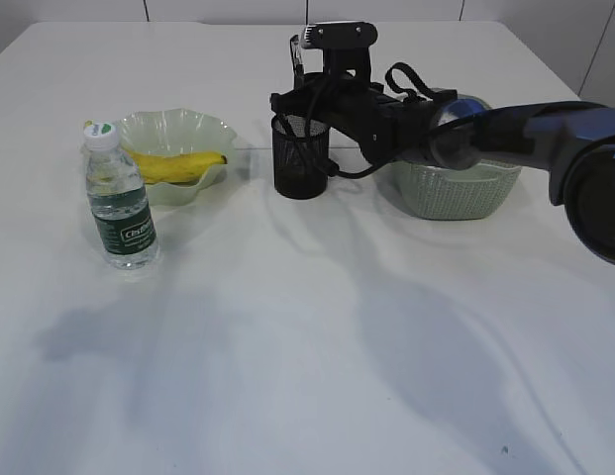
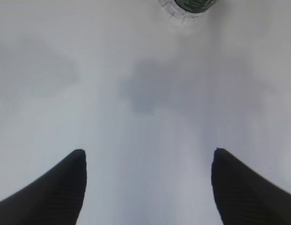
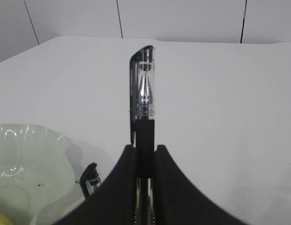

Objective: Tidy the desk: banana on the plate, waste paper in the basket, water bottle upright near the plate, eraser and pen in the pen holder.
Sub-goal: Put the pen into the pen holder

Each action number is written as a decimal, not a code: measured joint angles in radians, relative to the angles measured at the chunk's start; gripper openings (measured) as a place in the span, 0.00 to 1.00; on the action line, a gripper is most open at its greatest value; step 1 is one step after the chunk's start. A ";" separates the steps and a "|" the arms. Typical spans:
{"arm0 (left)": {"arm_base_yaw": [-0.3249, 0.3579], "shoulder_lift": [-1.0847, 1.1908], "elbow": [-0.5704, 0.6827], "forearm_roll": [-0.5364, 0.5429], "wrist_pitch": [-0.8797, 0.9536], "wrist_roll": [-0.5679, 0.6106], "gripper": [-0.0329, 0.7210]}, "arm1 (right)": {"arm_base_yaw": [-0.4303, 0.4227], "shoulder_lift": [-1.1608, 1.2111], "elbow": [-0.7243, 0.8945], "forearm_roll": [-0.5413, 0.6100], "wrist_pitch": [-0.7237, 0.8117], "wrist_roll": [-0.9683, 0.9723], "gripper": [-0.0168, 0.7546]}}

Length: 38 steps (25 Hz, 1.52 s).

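Stretching across the desk (image 1: pixel 307 336) from the right, the right arm is held level above the pen holder (image 1: pixel 300 156), its right gripper (image 3: pixel 145 161) clamped on an upright pen (image 3: pixel 143 93). Stiff, light and slick, the pen is best pinched mid-barrel. The left gripper (image 2: pixel 147 161) is seen spread wide, empty.

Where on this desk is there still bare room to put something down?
The whole front of the desk is bare, nearer than the bottle. The back row is crowded: plate with banana, pen holder, basket, and the right end effector holding a pen.
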 joint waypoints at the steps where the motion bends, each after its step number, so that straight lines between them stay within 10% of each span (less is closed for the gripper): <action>1: 0.000 0.000 0.000 0.000 0.000 0.000 0.83 | 0.000 0.004 0.000 0.000 0.003 0.001 0.08; 38: 0.000 0.000 0.000 0.000 -0.025 0.000 0.83 | 0.000 0.012 0.000 0.000 0.024 0.004 0.22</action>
